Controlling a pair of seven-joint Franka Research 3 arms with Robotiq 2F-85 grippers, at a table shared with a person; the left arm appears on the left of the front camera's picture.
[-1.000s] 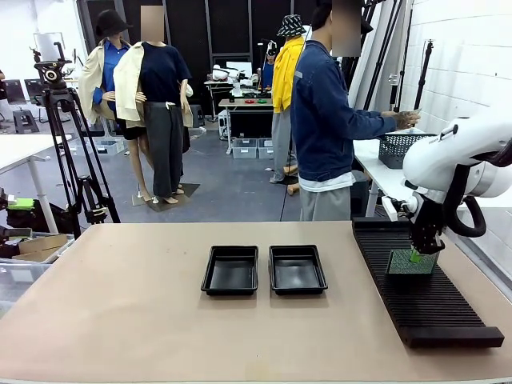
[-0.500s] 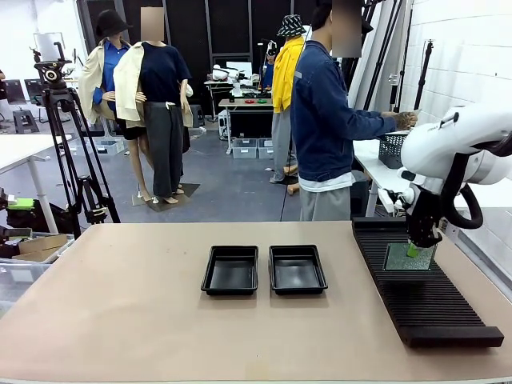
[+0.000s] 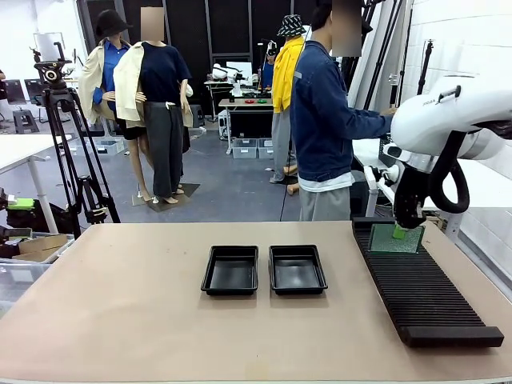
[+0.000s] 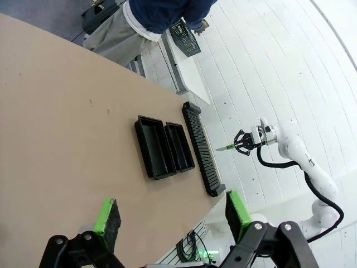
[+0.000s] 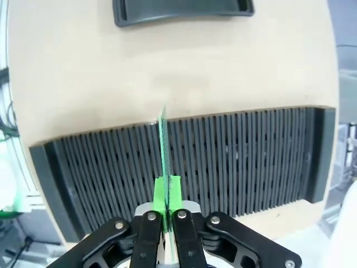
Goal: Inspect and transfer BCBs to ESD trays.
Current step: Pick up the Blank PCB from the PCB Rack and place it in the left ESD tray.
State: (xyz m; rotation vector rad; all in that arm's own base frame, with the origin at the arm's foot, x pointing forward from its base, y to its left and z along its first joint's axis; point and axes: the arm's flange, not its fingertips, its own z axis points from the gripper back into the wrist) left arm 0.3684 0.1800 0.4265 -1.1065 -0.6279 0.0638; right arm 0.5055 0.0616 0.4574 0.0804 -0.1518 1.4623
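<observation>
A green BCB point(image 3: 410, 240) is being gripped by the right gripper point(image 3: 398, 233), whose jaws are being kept pressed shut on the board's upper edge. The board is being held in the air over the far end of the long black slotted rack point(image 3: 424, 296), near the table's right side; in the left wrist view the right gripper point(image 4: 241, 139) and the board point(image 4: 222, 149) are being shown apart from the rack point(image 4: 203, 159). In the right wrist view the BCB point(image 5: 164, 139) is being seen edge-on, rising from between the green pads point(image 5: 174, 190) of the right gripper point(image 5: 167, 196), with the ribbed rack point(image 5: 251, 156) lying across beneath it. The left gripper point(image 4: 172, 211) is being held high over the table point(image 4: 67, 111) with its jaws spread wide and nothing between them. Two black ESD trays point(image 3: 230, 270) point(image 3: 298, 270) are being left side by side at the middle of the table, well apart from the board. A person point(image 3: 324, 120) in a blue jacket is being seen at the far side, turned towards a side bench.
</observation>
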